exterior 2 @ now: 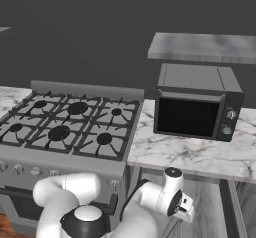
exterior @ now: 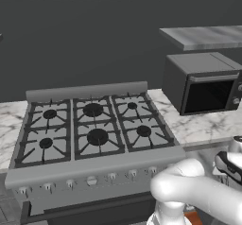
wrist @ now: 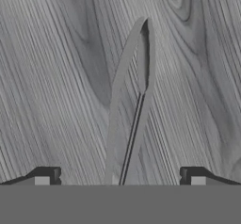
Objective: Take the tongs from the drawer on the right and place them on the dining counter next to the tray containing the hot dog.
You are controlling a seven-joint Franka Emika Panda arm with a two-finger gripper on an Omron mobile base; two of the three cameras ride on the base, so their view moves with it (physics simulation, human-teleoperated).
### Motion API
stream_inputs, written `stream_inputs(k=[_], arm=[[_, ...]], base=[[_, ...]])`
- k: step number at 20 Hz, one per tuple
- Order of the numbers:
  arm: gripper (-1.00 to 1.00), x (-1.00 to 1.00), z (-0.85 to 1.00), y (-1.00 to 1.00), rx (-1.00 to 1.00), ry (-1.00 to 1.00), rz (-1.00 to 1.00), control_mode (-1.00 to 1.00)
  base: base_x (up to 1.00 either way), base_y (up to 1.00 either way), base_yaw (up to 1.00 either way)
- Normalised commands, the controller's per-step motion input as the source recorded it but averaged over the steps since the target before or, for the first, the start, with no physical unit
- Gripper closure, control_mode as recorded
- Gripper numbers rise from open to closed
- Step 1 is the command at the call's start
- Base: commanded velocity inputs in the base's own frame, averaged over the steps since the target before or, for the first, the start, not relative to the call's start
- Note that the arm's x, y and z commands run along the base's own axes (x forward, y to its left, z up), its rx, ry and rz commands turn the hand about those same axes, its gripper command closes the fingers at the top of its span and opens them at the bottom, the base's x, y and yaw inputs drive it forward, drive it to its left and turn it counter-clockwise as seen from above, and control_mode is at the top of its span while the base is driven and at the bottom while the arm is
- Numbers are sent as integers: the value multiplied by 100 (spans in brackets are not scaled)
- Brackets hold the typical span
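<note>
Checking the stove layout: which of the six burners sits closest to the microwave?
The back-right burner, last in the rear row of the stove. It lies nearest the marble strip beside the microwave; the other five sit farther left or nearer the control knobs.

White arm (exterior 2: 65,192) rises from lower left of right base view, bends at rounded elbow, reaches right and down in front of worktop's front edge. Same arm (exterior: 189,188) in lower right of left base view, forearm sloping toward right edge. Wrist (exterior 2: 165,194) turned downward, hand below worktop level. Gripper (wrist: 120,178) spread wide, nothing between its tips; two dark fingers (wrist: 47,175) far apart at bottom of hand view, pointing straight down.
</note>
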Motion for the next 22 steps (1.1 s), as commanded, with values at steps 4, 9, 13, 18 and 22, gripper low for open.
stream_inputs(k=[4, 9, 13, 18, 22], arm=[[-100, 10, -15, -3, 0, 0, 0, -100], [-100, 7, -15, -7, 0, 0, 0, -100], [-100, 3, -15, -9, 0, 0, 0, -100], [-100, 0, -15, -4, 0, 0, 0, -100], [-100, 1, -16, 0, 0, 0, 0, -100]], base=[[0, 0, 0], [0, 0, 0], [0, 0, 0], [0, 0, 0], [0, 0, 0]])
